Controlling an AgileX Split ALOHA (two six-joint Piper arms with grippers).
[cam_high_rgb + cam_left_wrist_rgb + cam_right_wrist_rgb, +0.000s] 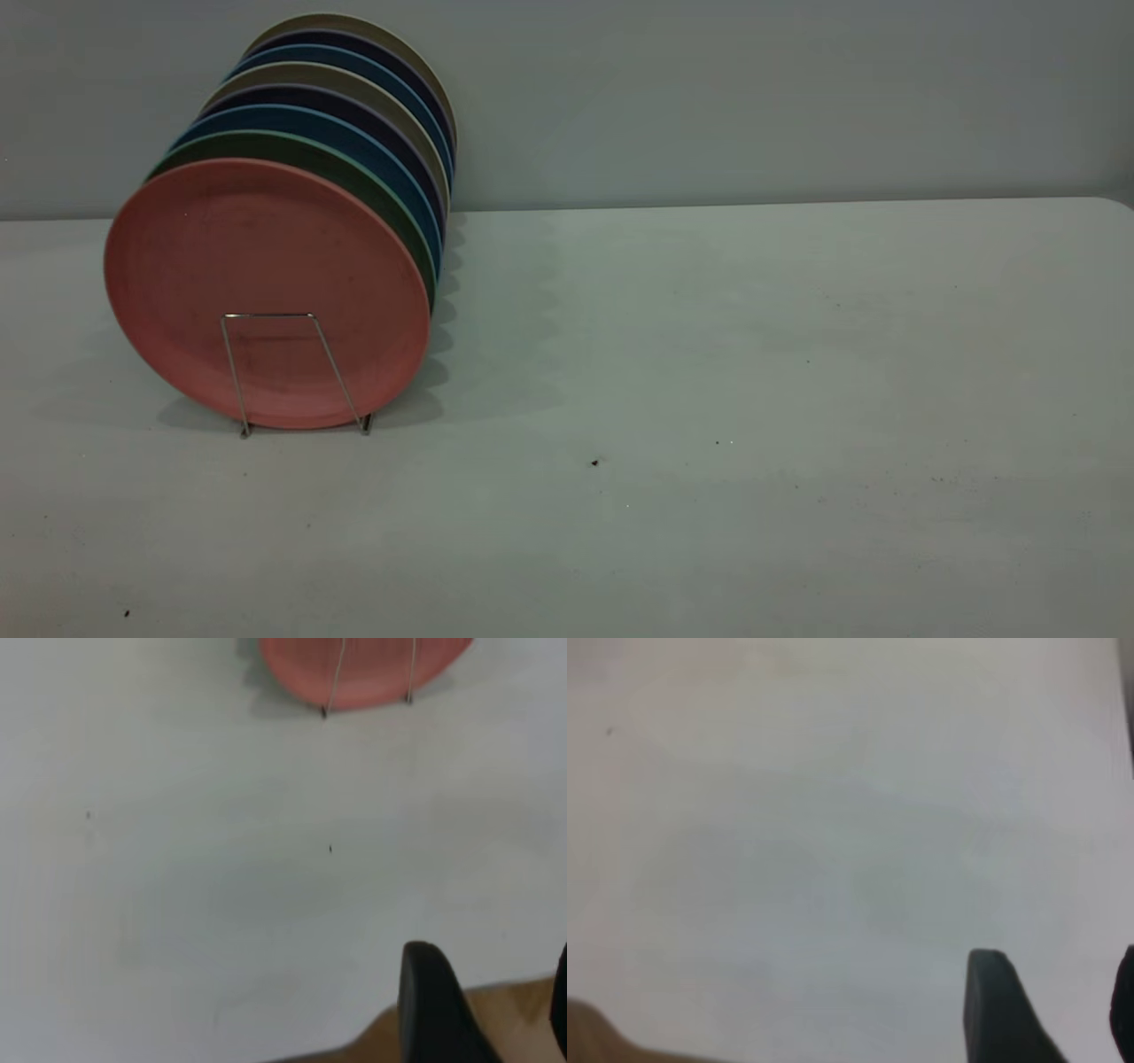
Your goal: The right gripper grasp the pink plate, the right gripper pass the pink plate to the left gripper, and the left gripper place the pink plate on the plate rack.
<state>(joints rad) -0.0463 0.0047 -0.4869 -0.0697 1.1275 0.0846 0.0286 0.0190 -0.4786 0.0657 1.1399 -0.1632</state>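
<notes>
The pink plate (266, 275) stands upright on edge at the front of the plate rack, behind the rack's front wire loop (232, 372), at the table's left. Its lower rim (363, 673) and the loop wires (335, 682) also show far off in the left wrist view. My left gripper (492, 992) is open and empty, over the table's near edge, well away from the plate. My right gripper (1054, 992) is open and empty over bare table. Neither gripper shows in the exterior view.
Several more plates stand in the rack behind the pink one: a green one (354, 173), blue ones (337, 128), dark ones and beige ones. A wall (753, 97) runs behind the grey table (709, 399). Brown floor (523, 1010) shows past the table's edge.
</notes>
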